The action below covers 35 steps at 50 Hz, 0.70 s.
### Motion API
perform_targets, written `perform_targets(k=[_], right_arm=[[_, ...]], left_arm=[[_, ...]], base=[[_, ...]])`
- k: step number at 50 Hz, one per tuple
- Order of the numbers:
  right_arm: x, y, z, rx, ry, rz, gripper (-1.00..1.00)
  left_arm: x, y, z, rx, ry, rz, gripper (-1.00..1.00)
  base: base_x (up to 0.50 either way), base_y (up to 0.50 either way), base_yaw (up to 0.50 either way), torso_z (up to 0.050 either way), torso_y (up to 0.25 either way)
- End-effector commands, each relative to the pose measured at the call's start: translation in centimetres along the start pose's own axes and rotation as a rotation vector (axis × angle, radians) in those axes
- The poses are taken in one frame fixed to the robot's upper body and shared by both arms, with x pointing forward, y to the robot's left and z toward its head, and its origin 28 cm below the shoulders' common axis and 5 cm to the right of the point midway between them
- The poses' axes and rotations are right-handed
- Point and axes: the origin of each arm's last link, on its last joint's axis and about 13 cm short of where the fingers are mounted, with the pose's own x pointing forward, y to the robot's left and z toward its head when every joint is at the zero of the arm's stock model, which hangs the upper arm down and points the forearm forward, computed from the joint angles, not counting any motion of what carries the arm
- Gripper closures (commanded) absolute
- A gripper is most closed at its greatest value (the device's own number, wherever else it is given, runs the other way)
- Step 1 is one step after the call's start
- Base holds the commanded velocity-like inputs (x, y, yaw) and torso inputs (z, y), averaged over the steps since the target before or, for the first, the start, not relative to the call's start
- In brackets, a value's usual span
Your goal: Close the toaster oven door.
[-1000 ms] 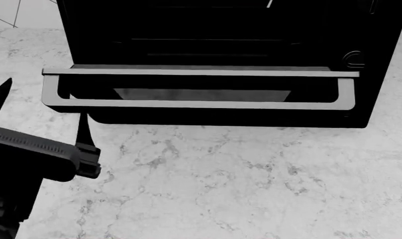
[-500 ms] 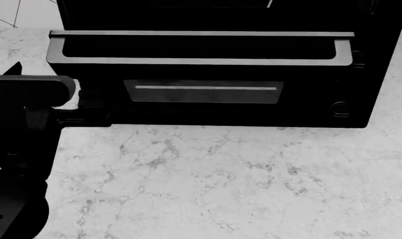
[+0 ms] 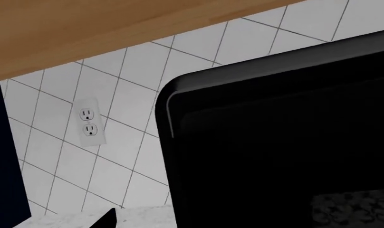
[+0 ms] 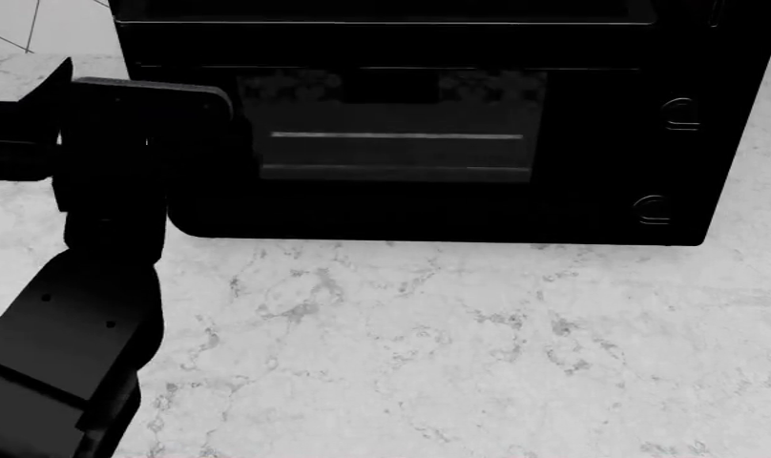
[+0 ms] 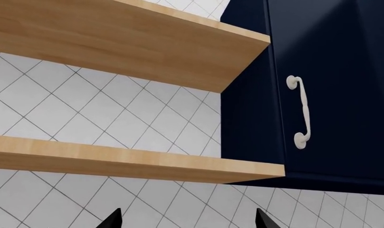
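Note:
The toaster oven (image 4: 729,95) is a large black box at the back of the counter, with two round knobs (image 4: 677,112) on its right panel. The toaster oven door (image 4: 399,134) stands upright, flat against the oven front, and rack bars show dimly through its glass. My left gripper (image 4: 144,91) is against the door's left edge, with its jaws apart and holding nothing. The left wrist view shows the oven's front (image 3: 274,142) close up and one fingertip (image 3: 108,219); the other is lost against the black. My right gripper (image 5: 186,219) is open, empty, and aimed up at the wall.
A white marble counter (image 4: 462,334) runs in front of the oven. A tiled wall (image 3: 129,95) with an outlet (image 3: 91,127) stands behind it. Wooden shelves (image 5: 116,42) and a navy cabinet (image 5: 331,95) with a white handle (image 5: 301,111) hang above.
The door has swung up from partly open to standing upright against the oven. My left arm has risen with it along its left edge.

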Motion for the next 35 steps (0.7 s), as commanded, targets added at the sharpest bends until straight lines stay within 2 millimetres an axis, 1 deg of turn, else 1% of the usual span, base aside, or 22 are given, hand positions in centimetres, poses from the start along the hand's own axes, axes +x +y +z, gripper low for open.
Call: perform_targets(k=[1, 11, 17, 23, 33, 35], right_arm=[[0.2, -0.2, -0.1, -0.006, 0.004, -0.003, -1.00], [0.1, -0.4, -0.1, -0.021, 0.011, -0.006, -1.00], [-0.2, -0.8, -0.1, -0.028, 0.017, -0.016, -1.00], [-0.5, -1.1, -0.1, -0.035, 0.020, -0.027, -1.00], [-0.3, -0.8, 0.3, -0.033, 0.016, -0.019, -1.00], [-0.4, -0.9, 0.4, -0.033, 0.013, -0.020, -1.00]], left_arm=[[2.1, -2.1, -0.4, 0.108, -0.054, 0.025, -1.00], [3.7, -3.1, -1.1, 0.156, -0.061, 0.030, -1.00], [4.0, -3.3, -1.5, 0.184, -0.063, 0.038, -1.00], [4.5, -3.1, -0.8, 0.203, -0.077, 0.046, -1.00], [5.1, -2.6, -0.2, 0.195, -0.089, 0.054, -1.00], [5.1, -2.5, -0.3, 0.184, -0.074, 0.028, -1.00]], base=[[0.00, 0.00, -0.01, 0.000, 0.000], [0.00, 0.00, 0.00, 0.000, 0.000], [0.02, 0.00, -0.01, 0.003, 0.000], [0.02, 0.00, -0.01, 0.002, 0.000], [0.03, 0.00, -0.01, 0.002, 0.000], [0.03, 0.00, -0.01, 0.006, 0.000]])
